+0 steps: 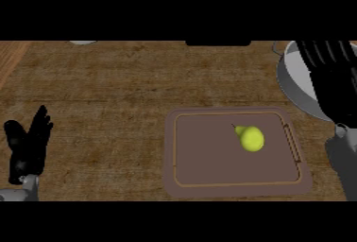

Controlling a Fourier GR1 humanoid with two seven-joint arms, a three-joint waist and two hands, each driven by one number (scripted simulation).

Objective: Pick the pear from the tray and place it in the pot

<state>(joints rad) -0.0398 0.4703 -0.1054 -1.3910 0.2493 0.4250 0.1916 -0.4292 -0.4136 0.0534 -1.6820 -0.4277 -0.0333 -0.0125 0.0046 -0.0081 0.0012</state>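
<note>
**Pick not started: pear on tray, right hand up at the pot**

The pear (251,138) lies on the tray (209,158), in its right half and a bit nearer the far edge than the near one, stem pointing far-left. Nothing touches it. My right hand (335,80) hangs over the pot (291,84) at the counter's (105,85) far right corner, fingers straight and side by side, holding nothing (it hides much of the pot's inside, so I can't say what's in there). My left hand (28,142) rests by the counter's left edge, fingers up and slightly spread, well apart from the tray.

My read on the step is the reach, before any grasp. The next move calls for bringing the right hand toward the near side and down over the tray's right half. It should come at the pear from above, then curl fingers and thumb round its fat end. The handle (293,143) on the tray's right edge sits near the pear, so the fingers need to clear it.
</note>
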